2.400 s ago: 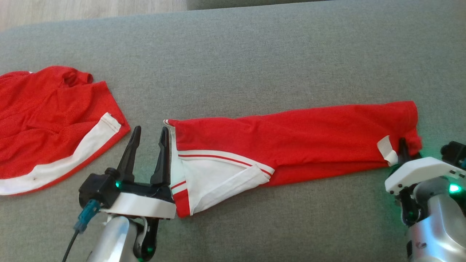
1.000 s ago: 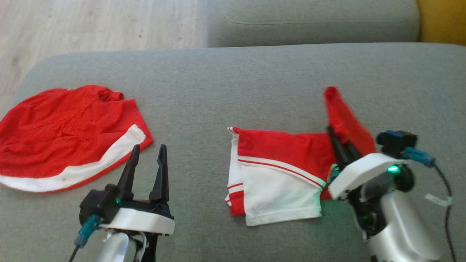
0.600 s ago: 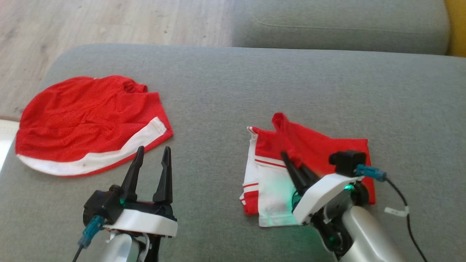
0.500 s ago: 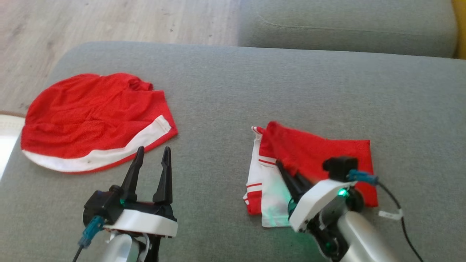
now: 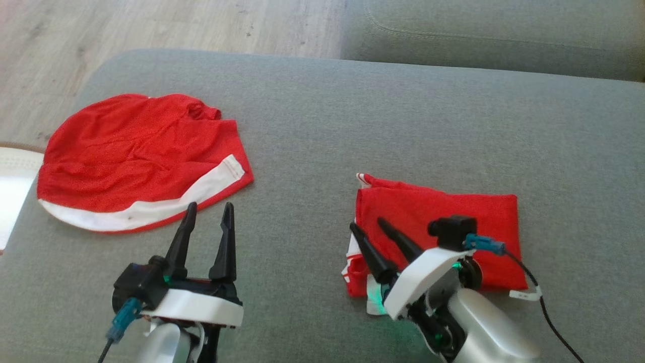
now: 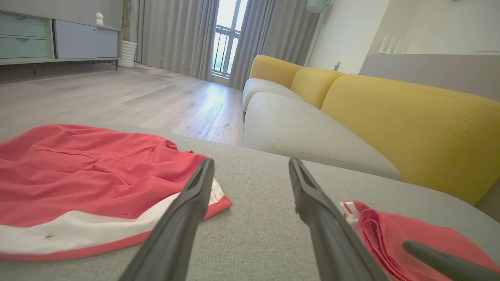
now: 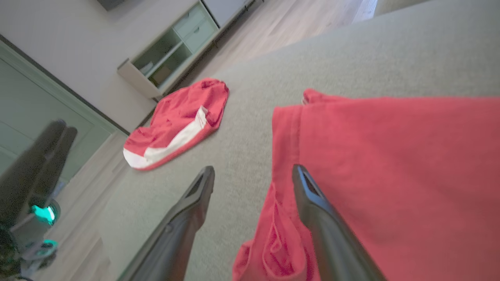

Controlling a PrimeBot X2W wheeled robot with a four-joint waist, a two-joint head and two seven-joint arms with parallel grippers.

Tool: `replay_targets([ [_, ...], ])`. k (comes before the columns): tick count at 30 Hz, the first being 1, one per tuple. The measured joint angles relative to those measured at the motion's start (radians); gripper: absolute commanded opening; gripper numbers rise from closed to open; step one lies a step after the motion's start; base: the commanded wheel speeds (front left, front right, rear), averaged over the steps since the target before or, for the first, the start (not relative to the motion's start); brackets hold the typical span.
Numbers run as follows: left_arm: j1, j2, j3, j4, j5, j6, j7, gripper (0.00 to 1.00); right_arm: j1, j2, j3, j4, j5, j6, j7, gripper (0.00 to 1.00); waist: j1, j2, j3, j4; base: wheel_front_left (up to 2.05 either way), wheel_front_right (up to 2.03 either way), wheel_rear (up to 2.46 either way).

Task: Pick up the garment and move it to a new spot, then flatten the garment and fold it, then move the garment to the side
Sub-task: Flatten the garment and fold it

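two long, tapering black fingers [image 5: 180, 242] were seen on the left gripper [image 5: 210, 206] and on the right gripper [image 5: 367, 223], each pair set in a white rounded housing [image 5: 421, 272] carried by a silver forearm [image 5: 484, 333]. a black camera block [image 5: 452, 229] was fitted at each wrist, with a teal-blue connector [image 5: 485, 244] and a black cable [image 5: 552, 325]; a white tag [image 5: 524, 294] was hung on the right one. small green lights [image 5: 164, 279] were lit.

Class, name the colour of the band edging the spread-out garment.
The band is white, on a red garment; clearest in head view.
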Motion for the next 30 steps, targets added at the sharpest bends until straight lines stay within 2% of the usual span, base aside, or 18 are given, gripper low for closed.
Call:
replay_targets([
  [3, 0.0, 0.001, 0.007, -0.005, 0.0, 0.0, 0.0, 1.0, -0.026, 0.0, -0.016, 0.012, 0.008, 0.0, -0.04, 1.0, 0.0, 0.0, 0.0, -0.015, 0.0, 0.0, 0.0],
  [5, 0.0, 0.0, 0.011, -0.021, 0.001, 0.0, 0.0, 1.0, -0.051, 0.0, -0.054, 0.042, -0.042, 0.0, -0.067, 1.0, 0.0, 0.0, -0.001, -0.028, 0.0, 0.0, 0.0],
  [7, 0.0, -0.002, 0.012, -0.035, 0.004, 0.0, 0.0, 1.0, -0.073, 0.0, -0.106, 0.061, -0.113, 0.0, -0.093, 1.0, 0.0, 0.0, -0.003, -0.041, 0.0, 0.0, 0.0],
  [9, 0.0, -0.003, 0.013, -0.049, 0.014, 0.0, 0.0, 1.0, -0.094, 0.0, -0.171, 0.067, -0.259, 0.0, -0.136, 1.0, 0.0, 0.0, -0.004, -0.058, 0.0, 0.0, 0.0],
  [14, 0.0, -0.013, 0.056, -0.068, 0.03, 0.0, 0.0, 1.0, -0.085, 0.0, -0.375, 0.007, -0.45, 0.0, -0.148, 1.0, 0.0, 0.0, -0.002, -0.097, 0.0, 0.0, 0.0],
  [15, 0.0, -0.013, 0.056, -0.068, 0.03, 0.0, 0.0, 1.0, -0.085, 0.0, -0.375, 0.007, -0.45, 0.0, -0.148, 1.0, 0.0, 0.0, -0.002, -0.097, 0.0, 0.0, 0.0],
  [20, 0.0, -0.023, 0.074, -0.077, 0.058, 0.0, 0.0, 1.0, -0.004, 0.0, -0.5, -0.106, -0.588, 0.0, -0.139, 1.0, 0.0, 0.0, 0.0, -0.127, 0.0, 0.0, 0.0],
  [25, 0.001, -0.028, 0.095, -0.081, 0.073, 0.0, 0.0, 1.0, 0.098, 0.002, -0.554, -0.214, -0.648, 0.0, -0.149, 1.0, 0.0, 0.0, 0.002, -0.145, 0.0, 0.0, 0.0],
  [30, 0.016, -0.03, 0.098, -0.082, 0.088, 0.0, 0.0, 1.0, 0.167, 0.007, -0.576, -0.263, -0.636, 0.0, -0.158, 1.0, 0.0, 0.0, 0.002, -0.156, 0.0, 0.0, 0.0],
])
